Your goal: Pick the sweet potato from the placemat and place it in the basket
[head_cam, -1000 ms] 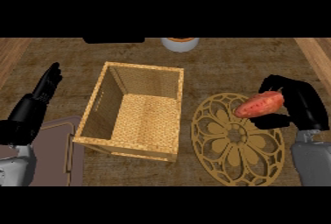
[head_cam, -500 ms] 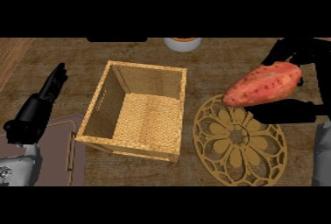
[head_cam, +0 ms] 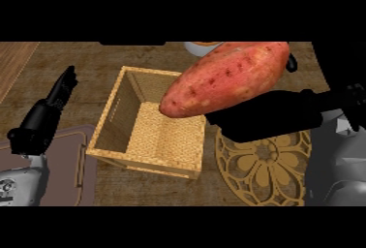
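A reddish-orange sweet potato (head_cam: 225, 77) looms large, raised well above the counter, held by my right hand (head_cam: 279, 116) whose black fingers curl beneath it. It hangs over the right edge of the woven basket (head_cam: 114, 116), a square open box with nothing inside. The round golden placemat (head_cam: 268, 167) with a flower pattern lies to the right of the basket, partly hidden by my right hand and forearm. My left hand (head_cam: 53, 104) rests open at the left, fingers pointing up, apart from the basket.
A grey-brown mat (head_cam: 68, 164) lies at the lower left under my left forearm. A white bowl-like object (head_cam: 200, 46) peeks out behind the sweet potato at the back. Wooden counter surrounds the basket.
My right hand has lifted the sweet potato higher and carried it leftward from above the placemat to over the basket's right side. The left hand has hardly moved.
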Controlling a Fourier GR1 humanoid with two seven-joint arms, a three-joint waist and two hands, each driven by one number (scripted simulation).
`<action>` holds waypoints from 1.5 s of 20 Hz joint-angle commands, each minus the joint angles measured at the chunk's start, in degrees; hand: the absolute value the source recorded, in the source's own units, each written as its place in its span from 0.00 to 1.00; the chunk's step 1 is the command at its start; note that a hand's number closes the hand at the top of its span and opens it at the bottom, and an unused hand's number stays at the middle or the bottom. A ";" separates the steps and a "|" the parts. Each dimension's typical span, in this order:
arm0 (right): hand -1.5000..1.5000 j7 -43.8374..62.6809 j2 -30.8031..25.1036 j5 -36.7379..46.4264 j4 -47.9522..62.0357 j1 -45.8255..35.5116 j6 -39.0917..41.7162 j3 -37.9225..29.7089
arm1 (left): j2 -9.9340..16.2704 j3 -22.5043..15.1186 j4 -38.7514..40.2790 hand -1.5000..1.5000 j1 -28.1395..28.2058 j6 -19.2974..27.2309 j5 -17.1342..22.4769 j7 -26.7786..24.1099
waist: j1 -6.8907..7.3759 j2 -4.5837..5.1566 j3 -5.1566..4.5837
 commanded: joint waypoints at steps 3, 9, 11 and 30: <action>1.00 10.37 1.45 -1.46 11.34 -13.11 -5.90 4.70 | 0.12 0.49 2.73 0.50 -3.12 0.29 -0.49 0.00 | 0.33 0.22 0.00; 1.00 16.38 1.48 -6.70 19.68 -18.65 -8.90 9.92 | -1.39 -1.27 -0.29 0.50 2.18 0.63 -1.64 -1.28 | 0.80 0.05 0.01; 1.00 12.59 1.49 -6.92 24.98 -17.03 -11.46 11.72 | 0.37 0.31 -0.31 0.50 -0.80 -1.11 0.15 1.22 | 0.83 0.21 0.03; 0.00 15.08 1.37 -7.90 33.47 -16.07 1.36 19.32 | 0.68 2.22 -1.19 0.50 -0.40 -1.20 1.10 1.52 | 0.10 0.05 0.07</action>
